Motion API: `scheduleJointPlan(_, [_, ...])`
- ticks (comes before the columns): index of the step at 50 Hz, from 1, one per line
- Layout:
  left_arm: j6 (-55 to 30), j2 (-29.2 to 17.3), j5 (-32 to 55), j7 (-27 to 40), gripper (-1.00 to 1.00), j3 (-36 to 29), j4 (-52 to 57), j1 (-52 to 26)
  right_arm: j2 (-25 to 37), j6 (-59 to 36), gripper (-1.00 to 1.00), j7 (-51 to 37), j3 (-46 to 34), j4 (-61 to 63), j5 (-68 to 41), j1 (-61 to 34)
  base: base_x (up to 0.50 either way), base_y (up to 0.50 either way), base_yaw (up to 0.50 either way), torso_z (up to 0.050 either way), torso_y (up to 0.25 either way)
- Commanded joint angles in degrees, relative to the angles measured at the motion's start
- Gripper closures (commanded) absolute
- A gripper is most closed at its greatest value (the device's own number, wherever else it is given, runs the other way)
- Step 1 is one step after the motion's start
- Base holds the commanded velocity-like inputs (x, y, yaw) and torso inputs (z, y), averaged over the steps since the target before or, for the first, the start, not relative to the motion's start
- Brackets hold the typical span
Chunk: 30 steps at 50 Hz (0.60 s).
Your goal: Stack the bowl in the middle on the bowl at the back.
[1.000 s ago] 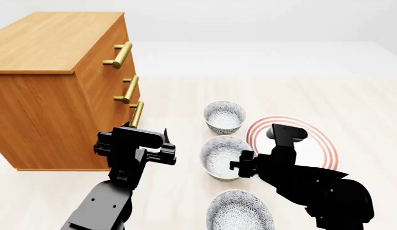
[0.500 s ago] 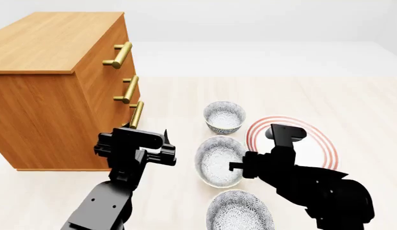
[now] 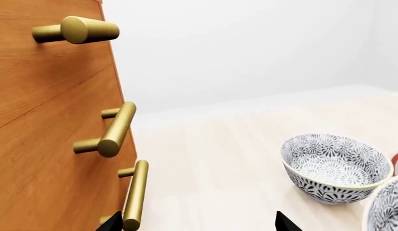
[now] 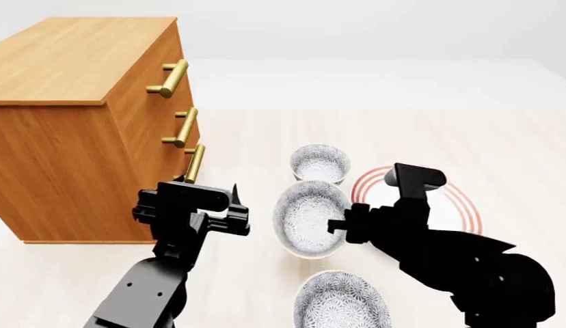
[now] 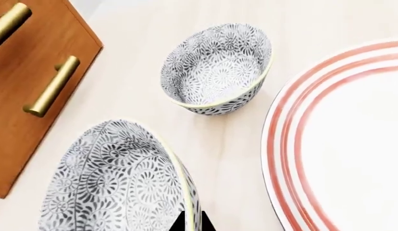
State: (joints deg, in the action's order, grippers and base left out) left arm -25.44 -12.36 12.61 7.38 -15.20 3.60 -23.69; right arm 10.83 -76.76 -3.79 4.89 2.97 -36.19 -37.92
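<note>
The bowl in the middle [image 4: 310, 219] hangs off the floor, tipped on edge with its inside facing the camera. My right gripper [image 4: 338, 227] is shut on its right rim; in the right wrist view the gripper [image 5: 191, 222] pinches the thin rim of this bowl [image 5: 116, 187]. The bowl at the back [image 4: 320, 162] stands upright on the floor just beyond it, also seen from the right wrist [image 5: 215, 72] and left wrist [image 3: 333, 166]. My left gripper [image 4: 230, 212] is open and holds nothing, beside the dresser's lowest handle [image 3: 135, 192].
A third speckled bowl [image 4: 342, 301] sits at the front. A red-ringed white plate [image 4: 461, 201] lies right of the bowls, partly under my right arm. A wooden dresser [image 4: 73, 130] with brass handles stands at the left.
My right gripper has lifted the middle bowl off the floor, tipped it more upright and carried it a little toward the back bowl. The left arm has stayed still.
</note>
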Motion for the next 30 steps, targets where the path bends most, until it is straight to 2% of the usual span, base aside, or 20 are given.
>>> scheduleJointPlan(1, [0.1,-0.3,0.5,0.1,-1.00,0.0,0.0,0.0,-0.1,-2.4,1.00,-1.0,1.9,4.1,-3.3,-0.4,0.00,0.00,0.00,0.000,0.000])
scheduleJointPlan(9, [0.2,-0.5,0.8,0.1,-1.00,0.0,0.0,0.1,-0.1,-4.8,1.00,-1.5,2.4,7.4,-5.4,0.6,0.00,0.00,0.00,0.000,0.000])
scheduleJointPlan(22, [-0.6,-1.0,1.7,0.4,-1.00,0.3,1.5,0.2,-0.3,-12.1,1.00,-5.1,7.9,16.6,-11.9,1.6,0.00,0.00,0.00,0.000,0.000])
scheduleJointPlan(30, [-0.4,-1.0,1.9,0.4,-1.00,0.1,1.0,0.2,2.2,-12.9,1.00,-14.9,10.2,18.9,-25.4,2.5,0.00,0.00,0.00,0.000,0.000])
